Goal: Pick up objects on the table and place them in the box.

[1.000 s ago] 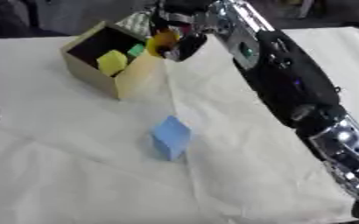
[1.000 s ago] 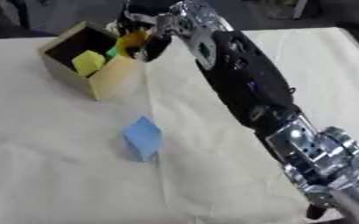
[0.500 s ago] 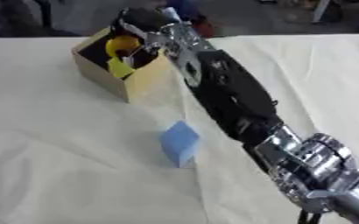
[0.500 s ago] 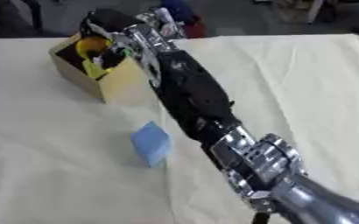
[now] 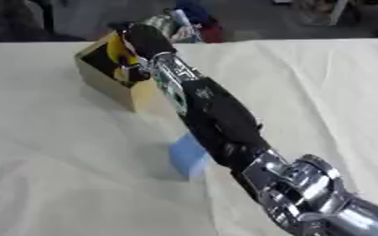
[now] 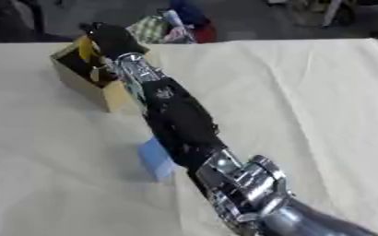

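Cream cloth: a pale, softly wrinkled table covering point(image 5: 55, 175) fills nearly the whole view; its far edge runs along 12 o'clock against a dark background.
Box: a tan, square-sided cardboard box point(image 5: 103, 80) with a dark inside stands at about 11 o'clock, close to the far edge of the table, one corner turned toward the camera.
Inside the box: something yellow point(image 5: 115, 50) shows against the dark interior; its shape cannot be told.
Right hand: black, reaching over the box's open top point(image 5: 140, 37); whether its fingers are curled or straight, and whether they have hold of anything, cannot be told.
Right arm: black shell with silver joints point(image 5: 297, 184), running as a long diagonal from 5 o'clock up to the box.
Blue block: a light blue cube-like block point(image 6: 153, 159) lies on the cloth near the centre, partly hidden behind the arm, well apart from the box.
Open room: bare cloth to the left from 7 to 9 o'clock, and to the right from 1 to 3 o'clock.
Left hand: not seen.
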Tool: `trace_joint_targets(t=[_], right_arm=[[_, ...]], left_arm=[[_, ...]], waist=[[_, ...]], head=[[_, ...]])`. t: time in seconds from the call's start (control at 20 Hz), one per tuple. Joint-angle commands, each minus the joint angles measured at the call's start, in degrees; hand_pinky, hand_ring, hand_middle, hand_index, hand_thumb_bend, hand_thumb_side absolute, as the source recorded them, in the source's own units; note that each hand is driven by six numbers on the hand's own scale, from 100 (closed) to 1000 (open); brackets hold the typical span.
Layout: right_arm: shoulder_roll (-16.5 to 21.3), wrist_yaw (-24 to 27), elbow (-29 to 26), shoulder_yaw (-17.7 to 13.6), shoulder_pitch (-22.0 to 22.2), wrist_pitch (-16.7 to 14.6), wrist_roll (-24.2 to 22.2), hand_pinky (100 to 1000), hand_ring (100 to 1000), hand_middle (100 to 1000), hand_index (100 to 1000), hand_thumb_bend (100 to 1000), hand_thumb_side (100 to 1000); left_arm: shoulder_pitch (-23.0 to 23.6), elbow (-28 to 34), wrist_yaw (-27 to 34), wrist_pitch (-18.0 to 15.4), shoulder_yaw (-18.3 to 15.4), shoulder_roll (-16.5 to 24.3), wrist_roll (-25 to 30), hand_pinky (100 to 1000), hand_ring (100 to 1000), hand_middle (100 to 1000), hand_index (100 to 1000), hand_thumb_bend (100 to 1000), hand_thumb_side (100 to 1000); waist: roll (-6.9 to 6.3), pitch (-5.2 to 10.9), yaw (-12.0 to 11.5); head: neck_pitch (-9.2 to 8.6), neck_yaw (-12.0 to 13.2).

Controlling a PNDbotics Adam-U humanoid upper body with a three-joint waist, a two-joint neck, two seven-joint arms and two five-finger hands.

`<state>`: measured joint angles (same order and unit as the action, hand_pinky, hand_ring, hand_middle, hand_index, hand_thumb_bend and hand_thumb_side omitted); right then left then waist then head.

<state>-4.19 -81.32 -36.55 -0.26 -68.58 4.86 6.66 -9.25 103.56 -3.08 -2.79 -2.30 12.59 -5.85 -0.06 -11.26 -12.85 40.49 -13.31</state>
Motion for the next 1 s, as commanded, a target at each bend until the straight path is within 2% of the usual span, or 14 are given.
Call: trace_joint_targets(t=[0.05, 0.2, 0.35, 0.6, 0.8, 0.9, 1.0], right_arm=[[0.6, -2.5, 0.1, -1.2, -1.5, 6.7, 2.3, 816, 782, 857, 1000, 100, 100], [1.0, -3.1, -0.1, -1.9, -2.1, 12.5, 5.5, 818, 785, 877, 1000, 100, 100], [1.1, -2.3, -0.3, -2.0, -2.8, 14.8, 8.1, 829, 804, 909, 1000, 100, 100], [1.0, 1.9, 0.2, -2.0, -3.7, 12.5, 6.9, 851, 839, 942, 1000, 100, 105], [0.7, 4.3, 1.0, -1.9, -3.5, 10.2, 2.8, 895, 884, 970, 1000, 100, 273], [0.7, 5.0, 1.5, -2.0, -3.3, 9.3, 0.2, 998, 1000, 1000, 1000, 100, 393], [1.0, 5.1, 1.5, -2.1, -3.2, 8.9, -1.9, 1000, 1000, 1000, 1000, 100, 473]], left_arm=[[-0.8, 1.2, 0.2, -0.1, 0.1, 0.7, 0.3, 645, 633, 618, 755, 100, 748], [-0.8, 1.2, 0.2, -0.1, 0.2, 0.7, 0.3, 644, 632, 616, 755, 100, 748], [-0.8, 1.2, 0.3, -0.1, 0.3, 0.7, 0.4, 644, 632, 616, 755, 100, 748], [-1.2, 1.2, 0.3, 0.0, 0.6, 0.7, 0.6, 645, 632, 616, 755, 100, 747], [-1.9, 1.3, 0.5, -0.1, 0.9, 0.5, 0.9, 645, 632, 615, 755, 100, 747], [-2.2, 1.4, 0.5, -0.1, 1.0, 0.4, 1.0, 645, 631, 615, 755, 100, 747], [-2.2, 1.4, 0.6, -0.1, 1.0, 0.4, 1.0, 645, 631, 615, 755, 100, 749]], waist=[[0.36, 0.06, -0.3], [0.43, 0.11, -0.6], [0.56, 0.20, -0.9], [0.97, 0.22, -2.3], [1.15, -0.17, -3.9], [1.16, -0.36, -4.3], [1.21, -0.47, -4.4]], head=[[-0.96, -0.3], [-1.12, -0.5], [-1.27, -0.8], [-1.56, -1.5], [-2.06, -2.4], [-2.17, -2.6], [-2.19, -2.7]])
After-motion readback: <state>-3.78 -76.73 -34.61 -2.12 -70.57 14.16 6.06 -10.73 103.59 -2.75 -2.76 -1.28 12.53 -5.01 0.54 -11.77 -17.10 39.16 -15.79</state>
